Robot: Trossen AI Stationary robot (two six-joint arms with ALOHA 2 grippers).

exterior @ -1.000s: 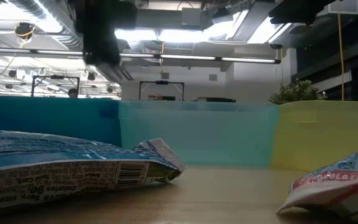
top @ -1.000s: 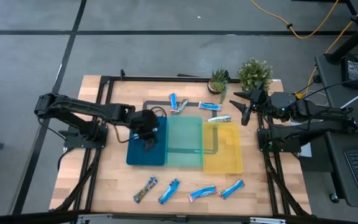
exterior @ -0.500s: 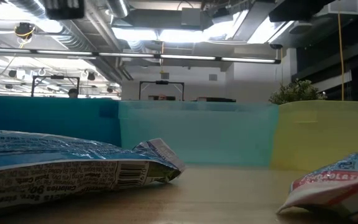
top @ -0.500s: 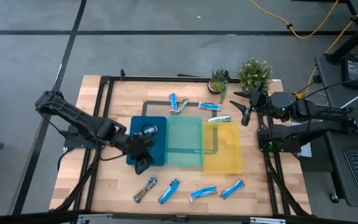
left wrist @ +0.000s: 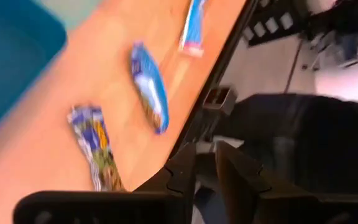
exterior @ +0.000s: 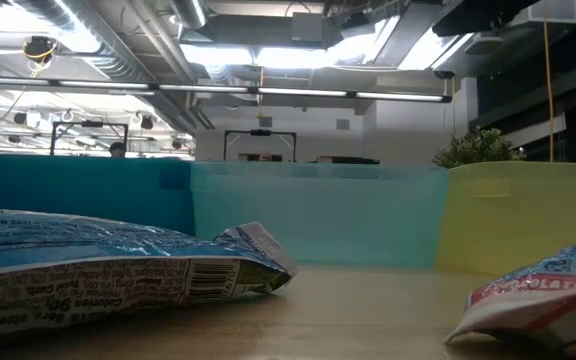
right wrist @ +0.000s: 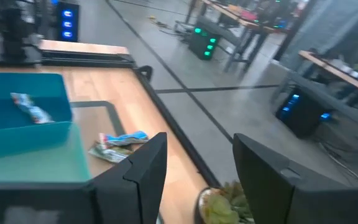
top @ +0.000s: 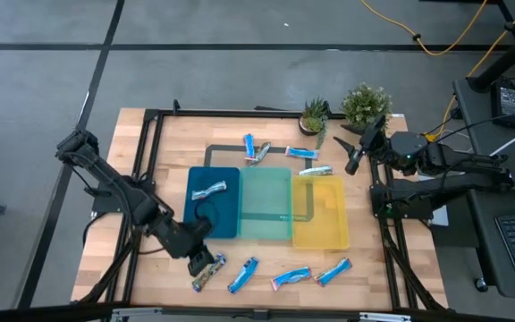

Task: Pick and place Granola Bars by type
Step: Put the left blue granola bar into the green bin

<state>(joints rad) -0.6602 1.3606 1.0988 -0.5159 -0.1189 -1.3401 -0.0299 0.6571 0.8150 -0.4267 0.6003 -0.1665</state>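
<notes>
Several small foil bars lie flat on the wooden table. One group (top: 280, 154) is beyond the trays, and a row lies near the near edge: a multicoloured one (top: 209, 271) and blue ones (top: 242, 275), (top: 291, 278), (top: 333, 271). A silvery-blue bar (top: 209, 190) lies in the dark-blue tray (top: 226, 219). My left gripper (top: 200, 263) hovers just left of the multicoloured bar (left wrist: 95, 149), fingers slightly apart (left wrist: 207, 171), holding nothing. My right gripper (top: 356, 161) waits open at the far right (right wrist: 197, 168).
A teal tray (top: 266, 207) and a yellow tray (top: 320, 215) stand beside the dark-blue one in the table's middle. Two potted plants (top: 365, 105), (top: 314, 114) stand at the far edge near my right gripper. The low view shows tray walls (exterior: 318, 215) behind two near bars (exterior: 118, 270).
My left gripper has moved from above the dark-blue tray toward the table's near edge, to beside the multicoloured bar. The silvery-blue bar that was under the gripper stays lying in the dark-blue tray.
</notes>
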